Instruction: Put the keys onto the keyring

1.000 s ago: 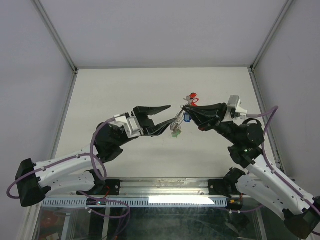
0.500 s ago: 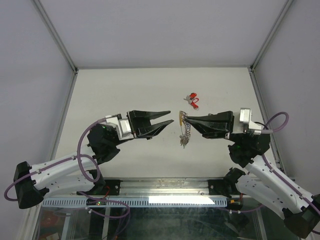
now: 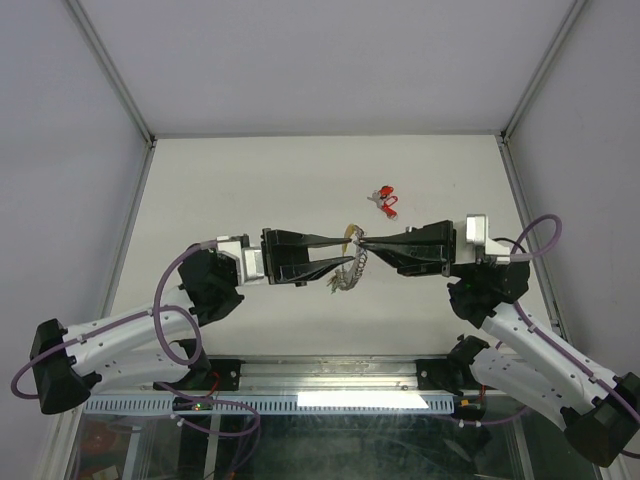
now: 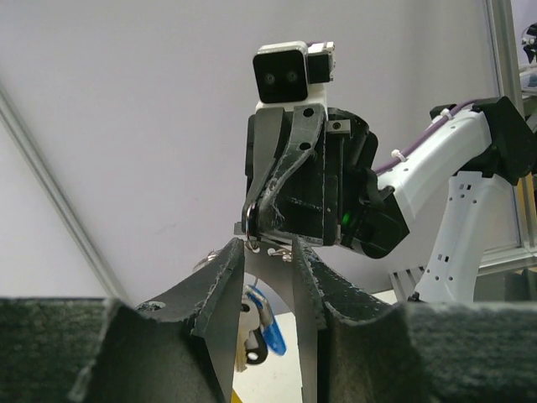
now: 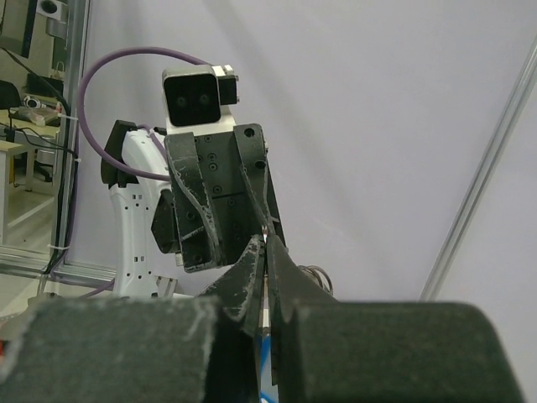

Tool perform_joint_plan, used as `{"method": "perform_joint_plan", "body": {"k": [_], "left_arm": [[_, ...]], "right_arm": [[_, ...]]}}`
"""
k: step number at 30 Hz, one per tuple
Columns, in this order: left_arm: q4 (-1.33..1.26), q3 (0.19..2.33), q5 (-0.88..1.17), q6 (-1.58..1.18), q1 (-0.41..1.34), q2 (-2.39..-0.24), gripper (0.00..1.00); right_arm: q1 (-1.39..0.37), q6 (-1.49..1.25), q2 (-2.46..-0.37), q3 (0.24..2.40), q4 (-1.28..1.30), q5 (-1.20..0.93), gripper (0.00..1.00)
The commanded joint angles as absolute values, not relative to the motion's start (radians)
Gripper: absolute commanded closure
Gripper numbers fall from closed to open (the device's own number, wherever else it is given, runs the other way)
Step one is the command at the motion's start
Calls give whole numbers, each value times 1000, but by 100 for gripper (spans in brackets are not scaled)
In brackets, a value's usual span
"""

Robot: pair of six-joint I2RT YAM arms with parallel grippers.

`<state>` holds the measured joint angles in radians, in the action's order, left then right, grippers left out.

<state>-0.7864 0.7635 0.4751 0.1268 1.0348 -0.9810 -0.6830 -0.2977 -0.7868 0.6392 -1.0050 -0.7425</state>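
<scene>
Meeting tip to tip above the counter [image 3: 250, 180], both arms reach in from the near edge. Left end effector [image 3: 351, 251]: jaws at a narrow gap, straddling the keyring [image 3: 346, 273], and whether they actually bite on it, can't tell. Right end effector [image 3: 362, 243]: pinched tight on the keyring's metal end, facing the left one head-on. The silvery chain sags between and just below the two sets of tips, with the yellow arc up by the left's upper finger. Left wrist view shows a blue-tagged key [image 4: 272, 334] dangling under the fingers. Farther back, a red-tagged key [image 3: 384, 199] lies alone on the counter, well apart.
</scene>
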Motion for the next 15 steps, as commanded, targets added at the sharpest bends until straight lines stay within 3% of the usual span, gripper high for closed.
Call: {"method": "perform_joint_plan", "body": {"k": [1,15], "left_arm": [[-826,795,505,130,1040,-992,72],[-850,818,504,126,1040,-1023,76]], "right_arm": [[-683,-308,-780,683,-1090,-755,100],[-684,-297,-777,680,-1073,-779,100]]}}
